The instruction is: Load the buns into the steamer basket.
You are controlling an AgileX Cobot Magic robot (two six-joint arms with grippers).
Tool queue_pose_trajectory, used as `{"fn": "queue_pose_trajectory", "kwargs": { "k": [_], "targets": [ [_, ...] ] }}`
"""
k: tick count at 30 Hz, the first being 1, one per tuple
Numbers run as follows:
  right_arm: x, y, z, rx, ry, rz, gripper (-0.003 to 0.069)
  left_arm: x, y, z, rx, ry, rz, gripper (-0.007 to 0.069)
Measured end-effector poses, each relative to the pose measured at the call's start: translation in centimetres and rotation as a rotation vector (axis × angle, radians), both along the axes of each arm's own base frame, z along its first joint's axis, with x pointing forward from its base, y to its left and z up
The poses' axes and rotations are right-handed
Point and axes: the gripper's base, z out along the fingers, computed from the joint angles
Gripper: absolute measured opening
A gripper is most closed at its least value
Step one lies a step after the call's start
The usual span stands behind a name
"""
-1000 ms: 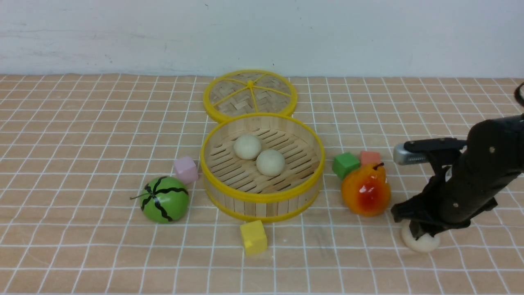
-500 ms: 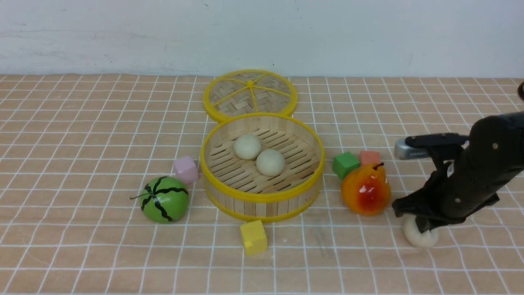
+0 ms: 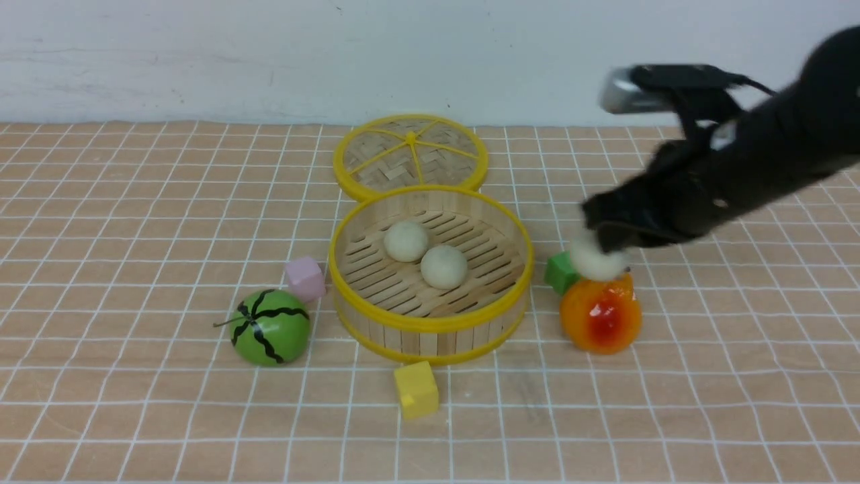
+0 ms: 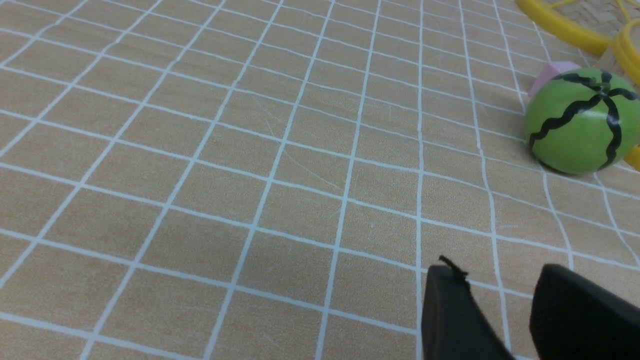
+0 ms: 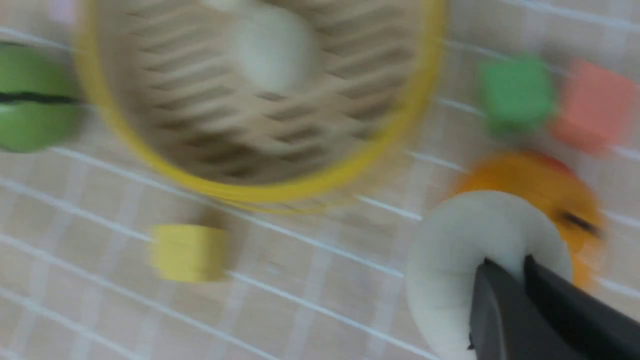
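The tips of the right gripper (image 5: 506, 261) are drawn close together, pinching the held bun (image 5: 480, 250) between them. In the front view this bun is clear of the table (image 3: 705, 430), to the right of the basket (image 3: 430, 325), and overlaps the green block and the top of the pear; whether it touches either cannot be told. Bun and gripper are blurred there. The fingers of the left gripper (image 4: 500, 272) stand apart with a gap between them, and nothing is held in it. The pear (image 3: 600, 316) sits on the table to the right of the basket, apart from its wall. The green block (image 3: 560, 272) is on that same side, nearer the basket than the pear is, and the red block (image 5: 595, 107) lies beside the green one, hidden in the front view but plain in the right wrist view. Inside the basket, on its slatted floor, rest two more buns, the far bun (image 3: 406, 241) and the near bun (image 3: 444, 267), close beside each other. The yellow block (image 3: 416, 390) is just in front of the basket. To the basket's left are the purple block (image 3: 306, 279), close to its wall, and the watermelon (image 3: 271, 328), a little nearer the camera. The lid (image 3: 411, 154) lies behind the basket.
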Motion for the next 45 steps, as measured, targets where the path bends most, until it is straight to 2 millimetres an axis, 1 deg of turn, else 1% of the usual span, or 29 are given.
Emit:
{"fn": "queue_pose_trajectory", "kwargs": {
  "k": [1, 2, 3, 4, 6, 7, 8, 9, 10, 13, 15, 16, 17, 20, 21, 23, 25, 29, 32, 33, 35, 36, 37, 38, 41, 43, 44, 45],
  "targets": [
    [0.3, 1.9, 0.0, 0.034, -0.021, 0.045, 0.0004, 0.0, 0.0, 0.0, 0.000, 0.000, 0.000, 0.0238],
    [0.6, 3.0, -0.2, 0.053, -0.029, 0.066, 0.0004, 0.0, 0.0, 0.0, 0.000, 0.000, 0.000, 0.0238],
    [0.8, 3.3, -0.3, 0.054, -0.034, 0.071, 0.0004, 0.0, 0.0, 0.0, 0.000, 0.000, 0.000, 0.0238],
    [1.4, 4.8, -0.7, 0.070, -0.049, 0.100, 0.0004, 0.0, 0.0, 0.0, 0.000, 0.000, 0.000, 0.0238],
    [2.6, 6.3, -2.0, 0.072, -0.049, 0.117, 0.0004, 0.0, 0.0, 0.0, 0.000, 0.000, 0.000, 0.0238],
    [2.7, 6.4, -2.1, 0.073, -0.054, 0.118, 0.0004, 0.0, 0.0, 0.0, 0.000, 0.000, 0.000, 0.0238],
    [4.1, 7.2, -3.3, 0.067, -0.063, 0.115, 0.0004, 0.0, 0.0, 0.0, 0.000, 0.000, 0.000, 0.0238],
    [4.2, 7.3, -3.5, 0.067, -0.065, 0.114, 0.0004, 0.0, 0.0, 0.0, 0.000, 0.000, 0.000, 0.0238],
    [5.5, 7.5, -4.5, 0.066, -0.071, 0.097, 0.0004, 0.0, 0.0, 0.0, 0.000, 0.000, 0.000, 0.0238],
    [7.8, 7.1, -6.3, 0.052, -0.090, 0.062, 0.0004, 0.0, 0.0, 0.0, 0.000, 0.000, 0.000, 0.0238],
    [8.3, 6.9, -6.8, 0.045, -0.093, 0.051, 0.0004, 0.0, 0.0, 0.0, 0.000, 0.000, 0.000, 0.0238],
    [8.9, 6.5, -7.6, 0.035, -0.092, 0.038, 0.0004, 0.0, 0.0, 0.0, 0.000, 0.000, 0.000, 0.0238],
    [9.0, 6.3, -7.6, 0.035, -0.092, 0.033, 0.0004, 0.0, 0.0, 0.0, 0.000, 0.000, 0.000, 0.0238],
    [10.0, 5.4, -8.7, 0.022, -0.095, 0.005, 0.0004, 0.0, 0.0, 0.0, 0.000, 0.000, 0.000, 0.0238],
    [10.0, 5.4, -8.8, 0.021, -0.094, 0.004, 0.0004, 0.0, 0.0, 0.0, 0.000, 0.000, 0.000, 0.0238],
    [10.4, 5.3, -9.9, 0.006, -0.076, 0.001, 0.0006, 0.0, 0.0, 0.0, 0.000, 0.000, 0.000, 0.0238],
    [10.5, 5.3, -10.7, -0.007, -0.063, 0.006, 0.0013, 0.0, 0.0, 0.0, 0.000, 0.000, 0.000, 0.0238],
    [10.6, 5.2, -11.0, -0.033, -0.067, 0.018, 0.0039, 0.0, 0.0, 0.0, 0.000, 0.001, 0.000, 0.0238],
    [10.6, 5.1, -10.9, -0.049, -0.077, 0.025, 0.0129, 0.0, 0.0, 0.0, 0.000, 0.001, 0.000, 0.0238],
    [10.6, 5.1, -10.8, -0.052, -0.075, 0.028, 0.0186, 0.0, 0.0, 0.0, 0.000, 0.001, 0.000, 0.0238],
    [10.4, 5.0, -10.4, -0.051, -0.074, 0.032, 0.0251, 0.0, 0.0, 0.0, 0.000, 0.001, 0.000, 0.0238],
    [10.2, 5.0, -10.0, -0.052, -0.066, 0.038, 0.0311, 0.0, 0.0, 0.0, 0.000, 0.001, 0.000, 0.0238],
    [10.1, 5.0, -9.9, -0.051, -0.069, 0.037, 0.0321, 0.0, 0.0, 0.0, 0.000, 0.001, 0.000, 0.0238],
    [9.8, 4.9, -8.8, -0.047, -0.072, 0.044, 0.0390, 0.0, 0.0, 0.0, 0.000, 0.001, 0.000, 0.0238],
    [8.4, 4.5, -5.5, -0.032, -0.092, 0.060, 0.0514, 0.0, 0.0, 0.0, 0.000, 0.001, 0.000, 0.0238],
    [7.2, 4.1, -2.9, -0.021, -0.109, 0.074, 0.0564, 0.0, 0.0, 0.0, 0.000, 0.001, 0.000, 0.0238],
    [6.3, 3.8, -1.3, -0.019, -0.120, 0.084, 0.0580, 0.0, 0.0, 0.0, 0.000, 0.001, 0.000, 0.0238],
    [5.1, 3.3, 0.8, -0.024, -0.136, 0.099, 0.0586, 0.0, 0.0, 0.0, 0.000, 0.001, 0.000, 0.0238]
  ]
}}
